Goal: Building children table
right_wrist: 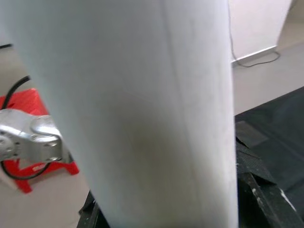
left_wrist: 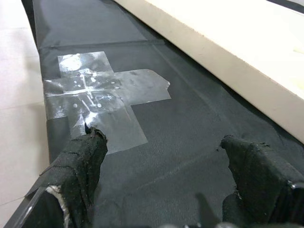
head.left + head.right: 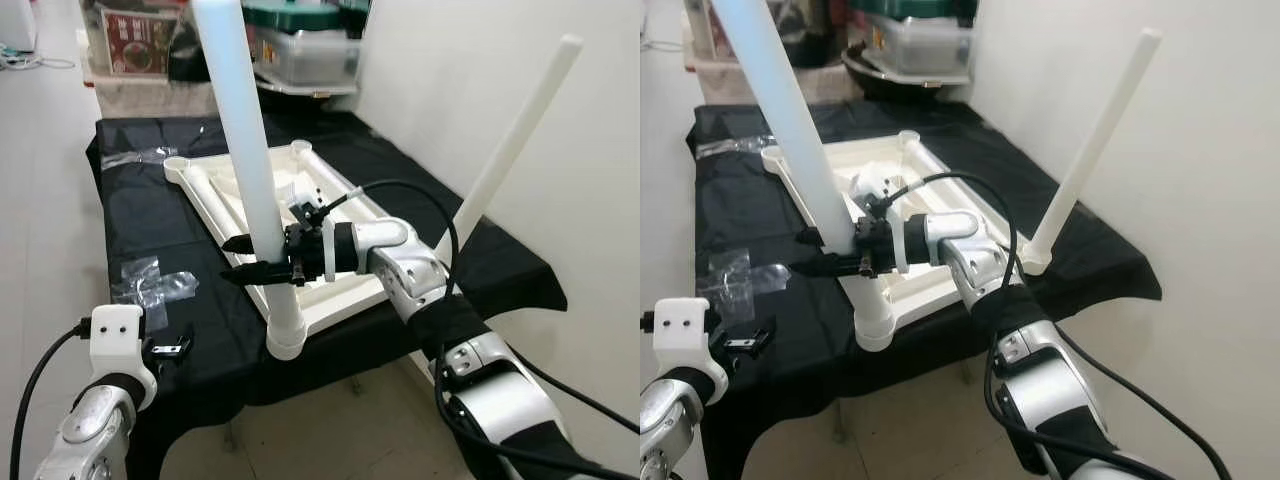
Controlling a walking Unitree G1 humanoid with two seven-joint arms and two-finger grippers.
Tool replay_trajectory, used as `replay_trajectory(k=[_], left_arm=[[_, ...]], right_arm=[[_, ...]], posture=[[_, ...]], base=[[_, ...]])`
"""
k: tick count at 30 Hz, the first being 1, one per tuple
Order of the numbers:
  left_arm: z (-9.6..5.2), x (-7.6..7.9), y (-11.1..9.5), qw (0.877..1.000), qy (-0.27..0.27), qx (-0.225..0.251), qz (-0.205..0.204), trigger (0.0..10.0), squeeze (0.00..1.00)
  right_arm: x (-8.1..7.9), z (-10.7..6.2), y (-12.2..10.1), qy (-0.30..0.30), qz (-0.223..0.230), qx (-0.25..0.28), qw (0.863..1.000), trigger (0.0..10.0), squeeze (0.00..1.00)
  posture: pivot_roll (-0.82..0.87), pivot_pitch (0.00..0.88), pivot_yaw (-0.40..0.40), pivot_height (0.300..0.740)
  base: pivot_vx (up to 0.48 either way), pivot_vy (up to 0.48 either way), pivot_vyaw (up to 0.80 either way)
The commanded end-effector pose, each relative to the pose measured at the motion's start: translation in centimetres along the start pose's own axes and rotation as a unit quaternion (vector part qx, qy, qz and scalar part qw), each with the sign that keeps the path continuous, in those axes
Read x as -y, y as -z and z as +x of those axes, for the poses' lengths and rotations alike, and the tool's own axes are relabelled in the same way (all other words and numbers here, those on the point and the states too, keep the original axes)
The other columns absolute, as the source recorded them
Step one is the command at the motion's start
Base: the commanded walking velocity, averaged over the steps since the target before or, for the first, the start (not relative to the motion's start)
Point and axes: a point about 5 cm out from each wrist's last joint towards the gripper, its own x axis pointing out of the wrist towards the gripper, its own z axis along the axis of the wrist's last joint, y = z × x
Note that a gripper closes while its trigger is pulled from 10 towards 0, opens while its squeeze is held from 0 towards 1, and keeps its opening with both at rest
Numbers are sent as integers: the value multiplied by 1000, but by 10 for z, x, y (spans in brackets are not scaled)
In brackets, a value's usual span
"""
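Spread and empty, the left gripper hovers over the black cloth. Farther on, the right gripper pinches a leg in the tabletop's near socket; it should be kept upright while turned.

Both eye views look forward and down from the head at the black-draped surface and share the upturned white tabletop. The left wrist view sits close above the cloth, facing along its fingers. The right wrist view faces a white leg from very close.
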Motion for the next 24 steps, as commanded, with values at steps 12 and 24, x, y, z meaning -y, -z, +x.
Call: replay_trajectory(k=[12,24], left_arm=[[-4,-3,1,1000,-8,0,-3,10000,0],[2,-5,-3,1000,2,1,12,10000,0]], right_arm=[[11,-24,65,333,129,32,933,10000,0],[5,-30,105,539,178,-51,822,10000,0]], posture=[[98,0,-131,740],[88,0,-102,740]], base=[[0,0,0],[0,0,0]])
